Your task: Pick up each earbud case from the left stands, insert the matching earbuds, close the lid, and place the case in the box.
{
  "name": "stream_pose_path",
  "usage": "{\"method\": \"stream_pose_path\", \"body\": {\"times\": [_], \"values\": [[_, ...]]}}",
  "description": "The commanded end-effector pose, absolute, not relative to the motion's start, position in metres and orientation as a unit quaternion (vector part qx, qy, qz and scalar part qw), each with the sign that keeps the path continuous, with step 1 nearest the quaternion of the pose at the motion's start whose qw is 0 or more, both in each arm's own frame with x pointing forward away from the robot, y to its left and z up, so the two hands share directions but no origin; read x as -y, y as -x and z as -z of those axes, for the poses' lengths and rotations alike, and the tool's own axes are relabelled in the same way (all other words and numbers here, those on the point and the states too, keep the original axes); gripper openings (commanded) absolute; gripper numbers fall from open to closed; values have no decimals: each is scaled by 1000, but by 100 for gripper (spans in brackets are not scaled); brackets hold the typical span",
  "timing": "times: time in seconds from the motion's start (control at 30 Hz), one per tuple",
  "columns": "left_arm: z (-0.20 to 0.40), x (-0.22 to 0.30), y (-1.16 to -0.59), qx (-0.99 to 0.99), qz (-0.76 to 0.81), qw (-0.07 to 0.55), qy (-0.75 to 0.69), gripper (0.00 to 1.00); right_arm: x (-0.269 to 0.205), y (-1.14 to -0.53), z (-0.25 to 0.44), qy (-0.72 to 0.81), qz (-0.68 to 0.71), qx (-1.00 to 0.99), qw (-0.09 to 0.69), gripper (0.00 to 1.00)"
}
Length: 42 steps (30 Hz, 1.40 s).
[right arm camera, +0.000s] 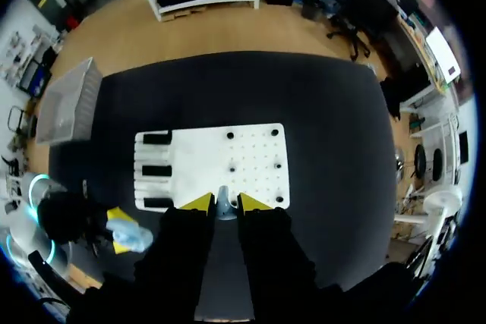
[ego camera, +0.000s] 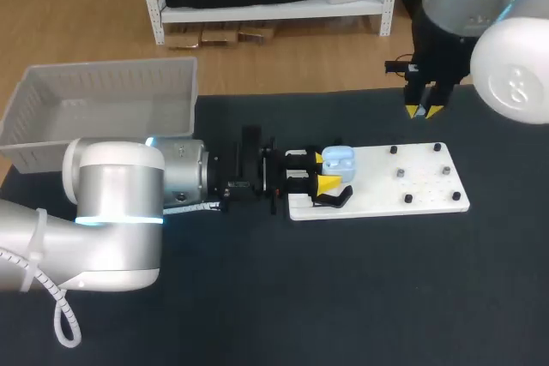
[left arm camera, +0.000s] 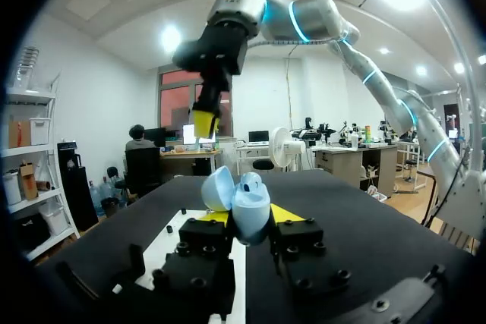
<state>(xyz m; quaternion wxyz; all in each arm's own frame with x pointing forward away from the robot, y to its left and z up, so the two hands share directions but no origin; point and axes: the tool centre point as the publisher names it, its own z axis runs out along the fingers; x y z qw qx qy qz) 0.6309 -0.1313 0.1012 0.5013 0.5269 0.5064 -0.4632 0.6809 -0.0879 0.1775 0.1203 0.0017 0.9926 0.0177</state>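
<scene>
Two grippers, head view: the left gripper [ego camera: 326, 171] was laid level at the left end of the white board [ego camera: 386, 179]. The right gripper [ego camera: 425, 111] was hung above the dark table [ego camera: 343, 297], just past the board's far edge.
One case, head view: the pale blue earbud case [ego camera: 339, 159] was clamped between the left gripper's yellow tips.
Six pegs [ego camera: 409, 199], head view: set in pairs across the board's right part.
One grey box [ego camera: 103, 109], head view: placed at the table's far left, well apart from the board.
Left wrist view, one case: the earbud case [left arm camera: 250, 202] was pinched from two sides, with its lid swung open. The right gripper [left arm camera: 203, 121] was seen ahead and higher.
Right wrist view, three black stands [right arm camera: 156, 170]: lined along one end of the board. The case [right arm camera: 130, 236] was held just beyond them.
Right jaws: nearly closed.
</scene>
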Motion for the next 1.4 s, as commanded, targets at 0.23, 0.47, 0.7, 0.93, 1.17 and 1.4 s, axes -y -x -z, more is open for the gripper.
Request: {"method": "stream_pose_path", "body": {"times": [0.23, 0.47, 0.7, 0.93, 1.17, 1.4], "values": [[-101, 132, -628, -507, 460, 506, -524, 0, 55, -647, -205, 67, 86, -993, 47, 0], [-101, 132, -628, -507, 460, 506, -524, 0, 55, -647, -205, 67, 86, -993, 47, 0], [-101, 132, -628, -507, 460, 506, -524, 0, 55, -647, -205, 67, 86, -993, 47, 0], [-101, 132, -628, -507, 460, 506, -524, 0, 41, -641, -203, 125, 72, -988, 54, 0], [-101, 132, -628, -507, 460, 506, -524, 0, 12, -626, -211, 246, 12, -966, 77, 0], [-101, 132, -628, -507, 460, 506, -524, 0, -7, -622, -205, 267, 25, -961, 66, 0]]}}
